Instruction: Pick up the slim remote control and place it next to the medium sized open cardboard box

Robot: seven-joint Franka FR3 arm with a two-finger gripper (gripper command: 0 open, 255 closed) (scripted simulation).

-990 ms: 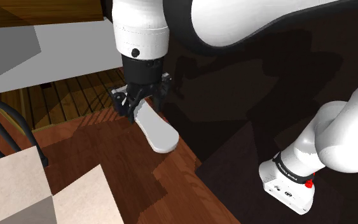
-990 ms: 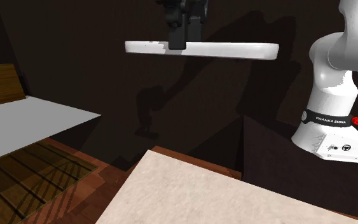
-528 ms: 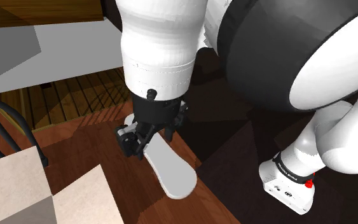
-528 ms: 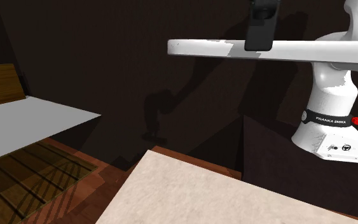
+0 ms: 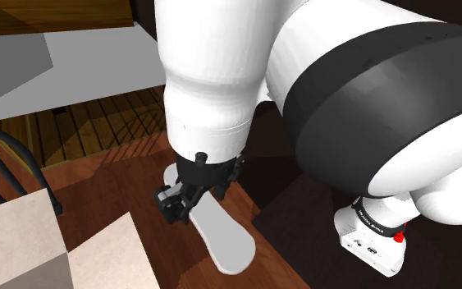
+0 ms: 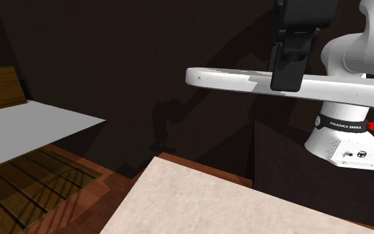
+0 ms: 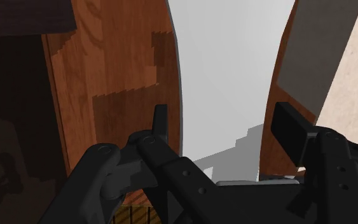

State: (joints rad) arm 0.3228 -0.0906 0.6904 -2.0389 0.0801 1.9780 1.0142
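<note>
Beside the pale beige open cardboard box, black jaws clamp the slim white remote control near its middle, above the red-brown wooden worktop. Its long axis runs level, alongside the box's edge.

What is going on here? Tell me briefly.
The arm's gripper is shut on a white remote, holding it level in the air over the wooden table. The cardboard box sits close by. The remote is not yet set down.
</note>
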